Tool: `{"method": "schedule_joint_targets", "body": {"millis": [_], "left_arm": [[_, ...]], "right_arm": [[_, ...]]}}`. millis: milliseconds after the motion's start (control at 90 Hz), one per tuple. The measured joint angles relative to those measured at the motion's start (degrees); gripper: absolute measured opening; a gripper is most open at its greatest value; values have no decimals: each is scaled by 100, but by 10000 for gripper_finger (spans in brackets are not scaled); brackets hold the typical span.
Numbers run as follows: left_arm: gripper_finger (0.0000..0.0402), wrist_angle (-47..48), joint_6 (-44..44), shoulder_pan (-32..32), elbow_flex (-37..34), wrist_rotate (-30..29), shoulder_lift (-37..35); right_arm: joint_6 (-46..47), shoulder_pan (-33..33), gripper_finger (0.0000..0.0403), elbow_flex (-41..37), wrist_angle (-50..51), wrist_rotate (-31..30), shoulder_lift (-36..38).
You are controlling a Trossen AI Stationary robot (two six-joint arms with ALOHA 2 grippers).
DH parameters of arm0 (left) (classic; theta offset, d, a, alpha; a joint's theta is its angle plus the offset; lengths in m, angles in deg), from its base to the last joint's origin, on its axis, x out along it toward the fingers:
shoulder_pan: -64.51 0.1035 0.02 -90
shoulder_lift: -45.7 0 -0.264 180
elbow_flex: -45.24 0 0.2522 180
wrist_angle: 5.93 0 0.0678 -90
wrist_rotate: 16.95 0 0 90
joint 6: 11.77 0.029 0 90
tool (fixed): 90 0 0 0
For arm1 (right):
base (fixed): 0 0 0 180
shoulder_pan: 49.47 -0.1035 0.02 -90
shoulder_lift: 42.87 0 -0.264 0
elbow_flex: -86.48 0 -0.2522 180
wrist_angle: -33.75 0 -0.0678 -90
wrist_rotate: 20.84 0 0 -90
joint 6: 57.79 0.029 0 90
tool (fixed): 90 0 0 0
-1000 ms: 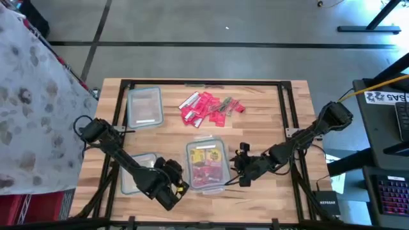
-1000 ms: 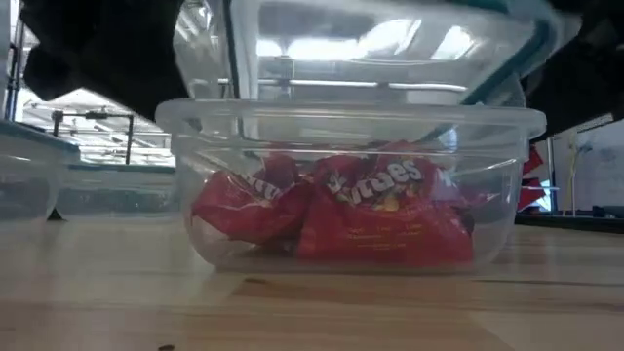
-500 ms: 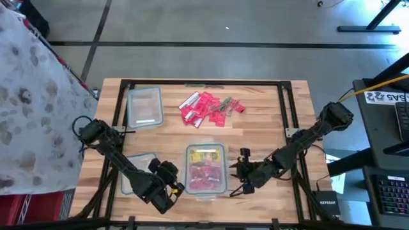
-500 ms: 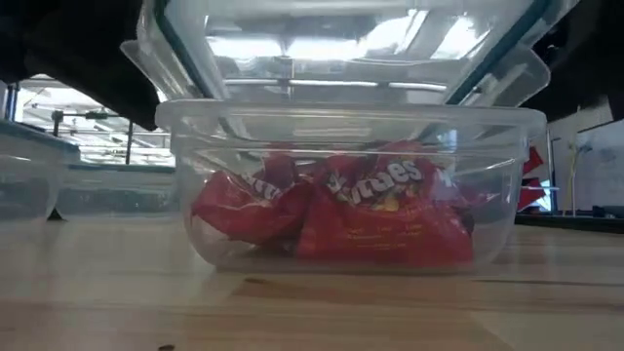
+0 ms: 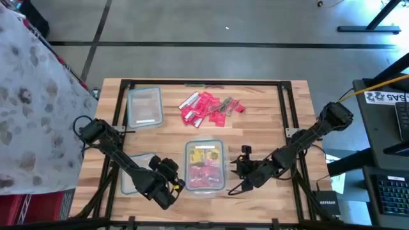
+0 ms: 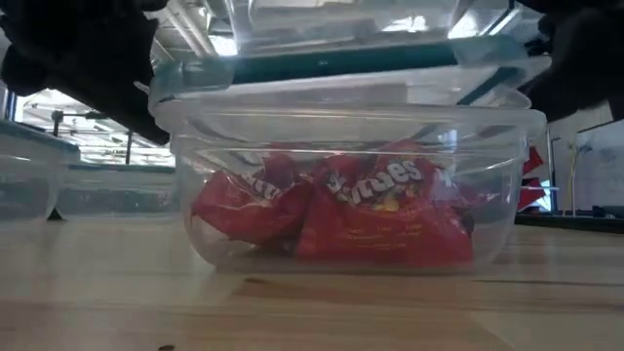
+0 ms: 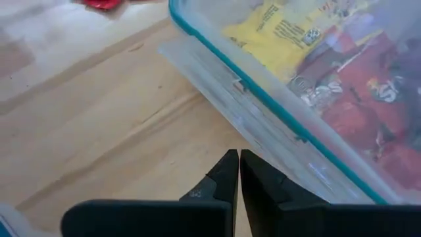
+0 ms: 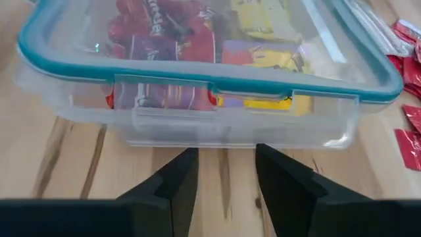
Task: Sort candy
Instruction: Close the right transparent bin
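1. I see the surface point(image 5: 268, 121) as pale wood planks with visible grain and a smooth, faintly satin finish.
2. The tub point(image 8: 217, 125) in front of me is clear, glossy plastic; its lid point(image 8: 59, 62) is the same clear plastic with a teal rim.
3. The candy point(image 6: 380, 210) inside wears shiny, crinkled red and yellow wrappers.
4. My left tool point(image 7: 237, 181) and right tool point(image 8: 223, 178) have matt black fingers, seemingly plastic.
5. The loose candy pile point(image 5: 208, 107) looks glossy red.

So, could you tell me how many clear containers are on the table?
3: one back-left, one front-left partly hidden under the left arm, and one front-centre holding candy.
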Motion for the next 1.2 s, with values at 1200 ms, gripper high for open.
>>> {"method": "schedule_joint_targets", "body": {"millis": [1200], "left_arm": [[0,-179,-471,-201,-2,-253,0]], "right_arm": [[920,48,137,-159,958,266,-48]]}}
